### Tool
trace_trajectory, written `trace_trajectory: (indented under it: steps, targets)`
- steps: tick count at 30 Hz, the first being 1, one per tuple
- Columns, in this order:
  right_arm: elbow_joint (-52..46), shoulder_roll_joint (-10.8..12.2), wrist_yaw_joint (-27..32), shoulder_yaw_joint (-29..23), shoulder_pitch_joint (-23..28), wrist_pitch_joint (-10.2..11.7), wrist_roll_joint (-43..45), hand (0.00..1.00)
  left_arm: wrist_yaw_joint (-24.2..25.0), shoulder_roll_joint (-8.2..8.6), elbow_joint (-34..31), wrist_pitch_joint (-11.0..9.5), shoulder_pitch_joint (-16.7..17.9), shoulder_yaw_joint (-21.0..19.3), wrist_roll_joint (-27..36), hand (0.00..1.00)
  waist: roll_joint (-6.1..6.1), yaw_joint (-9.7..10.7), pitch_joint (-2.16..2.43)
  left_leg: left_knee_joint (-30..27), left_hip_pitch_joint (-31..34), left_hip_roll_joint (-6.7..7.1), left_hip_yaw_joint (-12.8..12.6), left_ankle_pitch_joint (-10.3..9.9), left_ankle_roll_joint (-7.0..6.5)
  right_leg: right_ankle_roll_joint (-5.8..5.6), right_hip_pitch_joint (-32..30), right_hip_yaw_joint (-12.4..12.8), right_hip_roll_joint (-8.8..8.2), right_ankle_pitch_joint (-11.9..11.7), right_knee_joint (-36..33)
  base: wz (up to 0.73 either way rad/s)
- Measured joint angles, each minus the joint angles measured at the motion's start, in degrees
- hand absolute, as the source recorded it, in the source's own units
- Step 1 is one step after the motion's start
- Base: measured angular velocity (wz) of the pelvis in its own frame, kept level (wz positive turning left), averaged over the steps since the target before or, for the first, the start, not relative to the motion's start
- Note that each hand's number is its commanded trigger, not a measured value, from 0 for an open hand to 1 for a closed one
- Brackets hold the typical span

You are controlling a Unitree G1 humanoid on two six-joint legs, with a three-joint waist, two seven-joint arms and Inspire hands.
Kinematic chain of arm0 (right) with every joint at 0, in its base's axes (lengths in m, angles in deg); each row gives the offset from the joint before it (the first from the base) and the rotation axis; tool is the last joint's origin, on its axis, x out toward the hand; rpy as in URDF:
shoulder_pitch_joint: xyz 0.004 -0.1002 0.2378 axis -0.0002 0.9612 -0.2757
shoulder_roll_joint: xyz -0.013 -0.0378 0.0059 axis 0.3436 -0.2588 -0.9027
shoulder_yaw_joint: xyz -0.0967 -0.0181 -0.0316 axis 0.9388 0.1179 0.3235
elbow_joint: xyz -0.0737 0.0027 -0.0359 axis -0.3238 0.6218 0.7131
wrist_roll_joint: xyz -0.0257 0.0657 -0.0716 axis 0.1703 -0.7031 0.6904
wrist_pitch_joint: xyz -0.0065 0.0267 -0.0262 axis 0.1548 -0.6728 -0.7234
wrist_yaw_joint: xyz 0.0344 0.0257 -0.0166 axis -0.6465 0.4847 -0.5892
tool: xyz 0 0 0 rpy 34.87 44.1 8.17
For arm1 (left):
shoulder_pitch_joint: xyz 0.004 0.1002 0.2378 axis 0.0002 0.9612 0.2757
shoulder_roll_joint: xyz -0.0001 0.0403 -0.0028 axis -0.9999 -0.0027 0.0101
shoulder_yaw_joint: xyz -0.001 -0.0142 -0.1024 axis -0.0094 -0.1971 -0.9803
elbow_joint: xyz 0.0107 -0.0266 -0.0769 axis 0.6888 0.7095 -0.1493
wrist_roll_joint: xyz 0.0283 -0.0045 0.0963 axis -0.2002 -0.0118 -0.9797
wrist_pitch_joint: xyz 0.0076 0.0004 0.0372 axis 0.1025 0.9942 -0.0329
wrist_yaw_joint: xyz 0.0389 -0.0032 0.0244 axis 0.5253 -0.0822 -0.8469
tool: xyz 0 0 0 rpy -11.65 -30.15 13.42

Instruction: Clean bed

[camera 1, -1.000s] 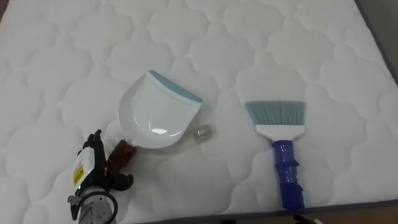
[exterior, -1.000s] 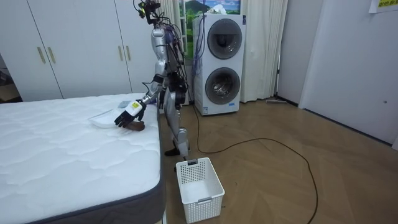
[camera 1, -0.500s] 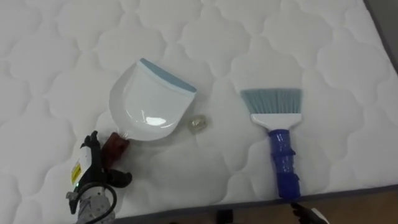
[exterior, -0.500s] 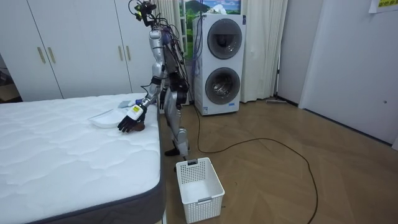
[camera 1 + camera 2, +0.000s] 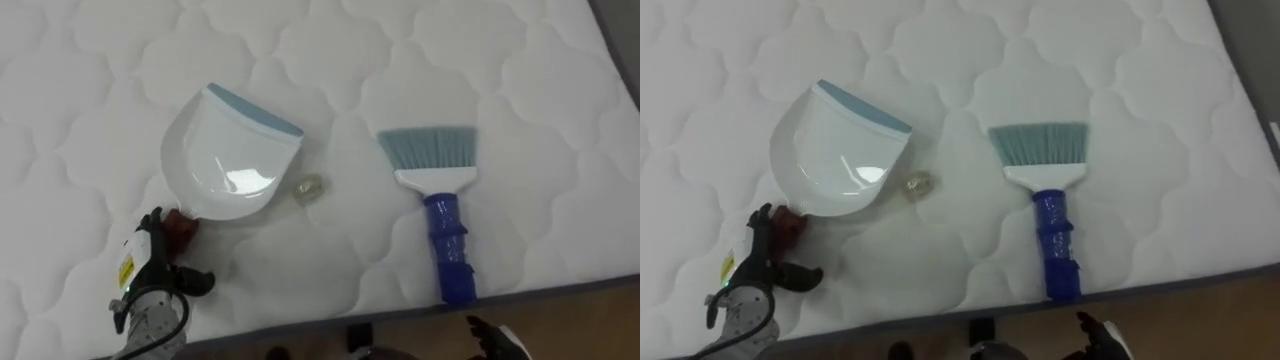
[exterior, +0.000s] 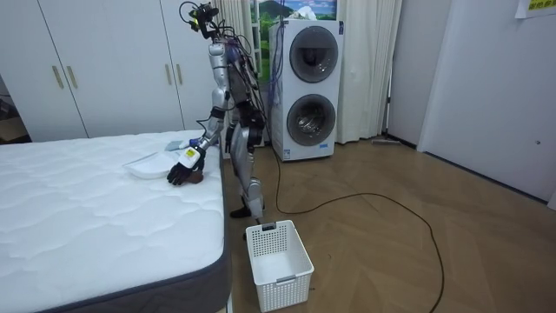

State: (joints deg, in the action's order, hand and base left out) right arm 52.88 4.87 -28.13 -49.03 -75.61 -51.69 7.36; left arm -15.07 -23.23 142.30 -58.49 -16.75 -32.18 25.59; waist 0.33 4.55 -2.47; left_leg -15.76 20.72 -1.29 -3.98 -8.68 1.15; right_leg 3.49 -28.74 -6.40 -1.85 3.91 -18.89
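A white dustpan (image 5: 225, 155) with a grey-blue lip lies on the quilted white mattress (image 5: 350, 60), its dark red handle (image 5: 181, 226) pointing at the near edge. My left hand (image 5: 148, 275) rests open just behind that handle, fingertips beside it and thumb spread to the right. A small crumpled clear scrap (image 5: 307, 187) lies right of the pan. Further right lies a brush (image 5: 445, 220) with teal bristles and a blue handle. Dark fingertips of my right hand (image 5: 492, 338) show below the mattress edge. In the room view I stand at the bedside, left arm stretched over the bed.
The mattress's near edge (image 5: 560, 290) runs along the bottom of the eye views. A white slatted basket (image 6: 278, 261) stands on the wood floor by the bed's corner. Stacked washing machines (image 6: 304, 87) and white wardrobes (image 6: 104, 61) stand behind me.
The whole eye view has shifted, so the camera moved. My left hand has lowered slightly and sits closer against the red handle. Right fingertips are still in view at the bottom.
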Motion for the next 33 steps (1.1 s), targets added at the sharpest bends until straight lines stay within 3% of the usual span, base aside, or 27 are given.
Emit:
trace_trajectory:
  steps: [5,10,15,33]
  targets:
    - [-0.16,0.1,0.34,0.33,-0.03,-0.09,-0.28,0.0,-0.18,-0.25,0.64,0.98,-0.93,-0.04,0.06,1.0,0.05,-0.03,-0.15,-0.06,0.27,0.02,-0.59,0.0,0.0,0.02,-0.52,0.37,-0.03,-0.07,-0.34,-0.04]
    - [-0.81,-0.21,0.65,1.87,-0.46,-1.28,-1.17,0.0,-0.2,-1.85,1.28,2.36,-3.03,0.57,2.55,1.0,0.09,0.07,-0.44,-0.05,0.08,0.12,-0.62,0.0,0.0,0.01,-0.52,0.37,0.04,-0.07,-0.74,0.0]
    - [-1.53,-0.34,0.96,2.6,-0.61,-1.83,-1.73,0.0,0.32,-1.31,2.18,3.12,-3.11,2.63,5.59,1.0,0.07,0.01,-0.75,-0.03,0.24,0.15,-0.93,0.0,-0.01,0.0,-0.8,0.56,0.04,-0.07,-0.83,-0.02]
    - [-1.53,-0.72,2.73,6.76,-1.41,-2.82,-7.46,0.0,3.74,-0.12,3.55,3.43,-3.32,4.46,9.15,1.0,0.11,-0.04,-0.75,-0.09,0.69,0.11,-1.69,0.0,-0.01,-0.1,-1.42,1.22,0.08,-0.15,-0.9,-0.01]
